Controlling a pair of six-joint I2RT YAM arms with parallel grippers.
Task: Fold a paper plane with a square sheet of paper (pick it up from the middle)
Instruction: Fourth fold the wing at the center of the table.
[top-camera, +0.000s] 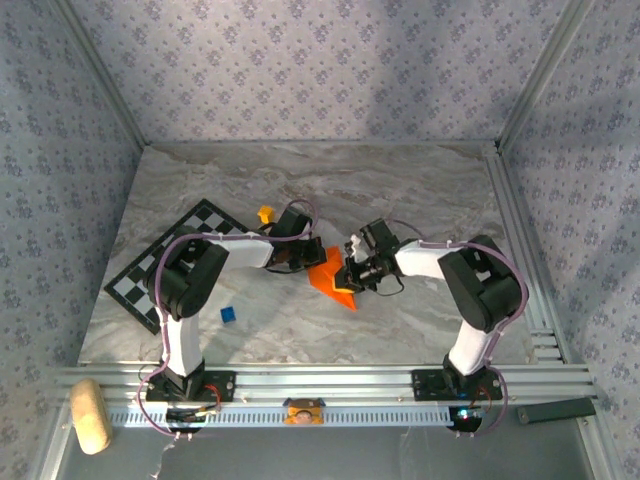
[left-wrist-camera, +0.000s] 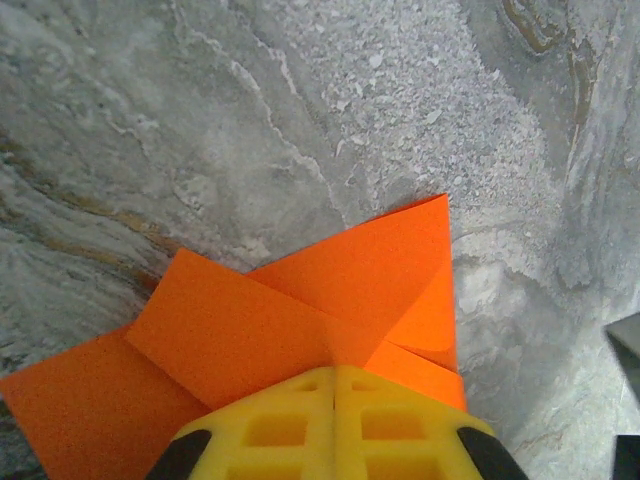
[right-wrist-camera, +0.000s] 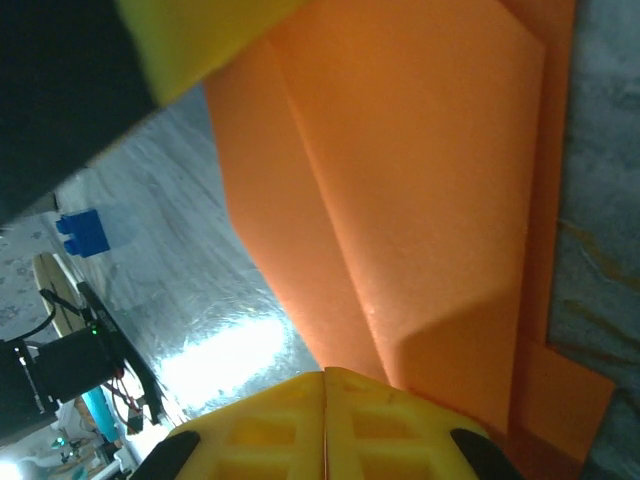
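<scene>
The square sheet of paper (top-camera: 330, 276) lies on the table (top-camera: 420, 190) at its centre, between the left gripper (top-camera: 303, 263) on its left and the right gripper (top-camera: 353, 272) on its right, both touching it. A board (top-camera: 168, 268) lies far to the left, a small cube (top-camera: 266, 213) beyond the left gripper, and a small block (top-camera: 228, 314) nearer and to the left of the sheet.

The square sheet of paper (top-camera: 330, 277), bright orange, lies partly folded near the middle of the worktop (top-camera: 420, 190), creased into overlapping angled flaps, one pointed corner toward the near edge.
</scene>
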